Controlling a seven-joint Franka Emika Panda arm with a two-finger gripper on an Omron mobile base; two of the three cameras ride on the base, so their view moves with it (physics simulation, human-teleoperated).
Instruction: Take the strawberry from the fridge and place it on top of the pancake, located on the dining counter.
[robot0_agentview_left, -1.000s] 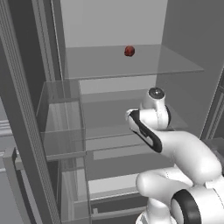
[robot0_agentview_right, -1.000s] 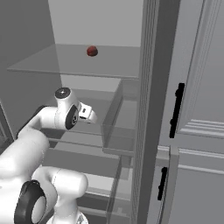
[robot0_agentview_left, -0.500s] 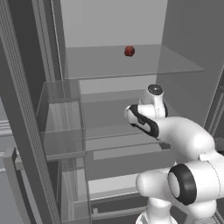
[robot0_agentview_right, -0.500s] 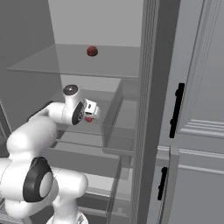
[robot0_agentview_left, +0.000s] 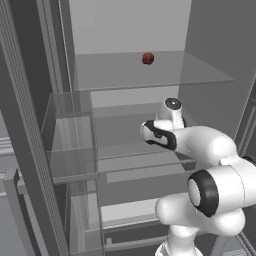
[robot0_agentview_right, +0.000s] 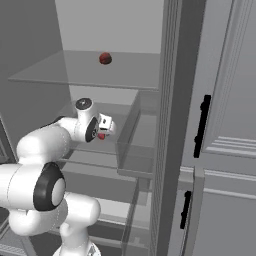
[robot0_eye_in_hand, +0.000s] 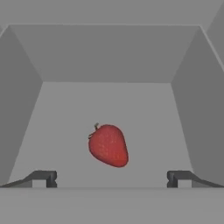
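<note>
In the hand view the gripper (robot0_eye_in_hand: 112, 178) shows its two dark fingertips (robot0_eye_in_hand: 46, 178) spread wide apart at the bottom of the frame, gripping nothing, and just beyond them, a little left of centre, a red strawberry (robot0_eye_in_hand: 108, 145) lies on the grey floor of the fridge (robot0_eye_in_hand: 105, 65) compartment, its small stalk pointing to the upper left. In the left base view the white arm reaches from the lower right into the open fridge at mid-frame, below a glass shelf (robot0_agentview_left: 200, 75) in the upper half. On that shelf a small dark red object (robot0_agentview_left: 148, 58) sits near the top centre; no brand, label or writing can be read anywhere.

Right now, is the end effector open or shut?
Open. In the hand view the end effector has its fingertips spread wide, with the strawberry lying on the shelf ahead between them, untouched.
</note>
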